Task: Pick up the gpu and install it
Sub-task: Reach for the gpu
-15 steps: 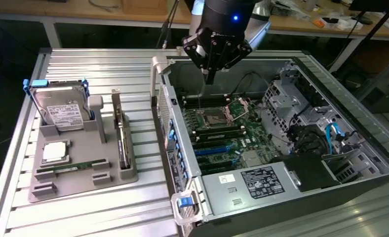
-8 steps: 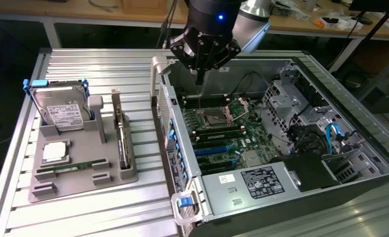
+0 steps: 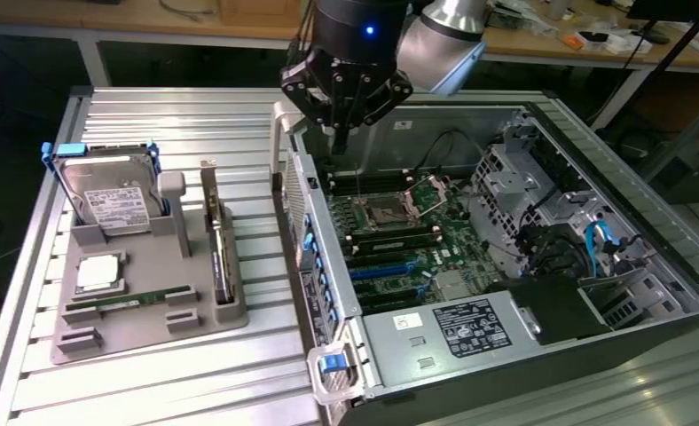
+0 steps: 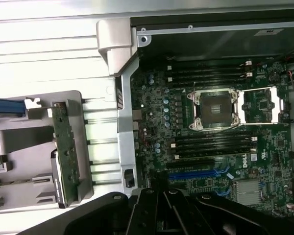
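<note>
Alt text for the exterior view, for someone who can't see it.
The gripper hangs over an open computer case, its motherboard exposed. On the exterior view's left, the gpu stands on edge in a grey holder, beside a blue-framed hard drive.

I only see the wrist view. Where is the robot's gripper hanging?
Observer: The gripper hangs above the open computer case, at its side nearest the grey holder.
Operator: What's the blue bit I see?
Observer: That's a hard drive in a blue frame, standing upright in the holder, on the exterior view's left of the gpu.
Operator: Anything else there?
Observer: A square silver processor lies flat between the hard drive and the memory stick.
</note>
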Tool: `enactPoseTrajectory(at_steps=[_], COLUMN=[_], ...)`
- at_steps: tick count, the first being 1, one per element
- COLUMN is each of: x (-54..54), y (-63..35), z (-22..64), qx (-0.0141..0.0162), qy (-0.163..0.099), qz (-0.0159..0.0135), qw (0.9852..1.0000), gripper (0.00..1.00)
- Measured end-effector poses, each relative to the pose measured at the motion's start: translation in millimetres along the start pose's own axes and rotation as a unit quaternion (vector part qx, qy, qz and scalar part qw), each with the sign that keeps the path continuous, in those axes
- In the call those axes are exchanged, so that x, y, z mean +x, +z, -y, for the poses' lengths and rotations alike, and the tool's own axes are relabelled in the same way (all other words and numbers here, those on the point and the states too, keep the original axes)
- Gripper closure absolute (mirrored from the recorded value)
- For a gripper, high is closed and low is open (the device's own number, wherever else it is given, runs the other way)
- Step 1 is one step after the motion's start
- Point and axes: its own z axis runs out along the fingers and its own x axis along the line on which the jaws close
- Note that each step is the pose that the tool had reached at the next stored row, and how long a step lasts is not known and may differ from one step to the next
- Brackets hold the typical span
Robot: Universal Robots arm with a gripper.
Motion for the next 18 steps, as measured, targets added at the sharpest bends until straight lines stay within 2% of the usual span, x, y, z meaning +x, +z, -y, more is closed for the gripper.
enactPoseTrajectory(at_steps=[5,18], x=[18.3,55.6], y=[-0.4,-0.8], z=[1.9,5.4], qx=[-0.0002,-0.0011], qy=[0.000,0.000], qz=[0.0006,0.0022], qw=[1.0000,1.0000], gripper=[0.89,0.89])
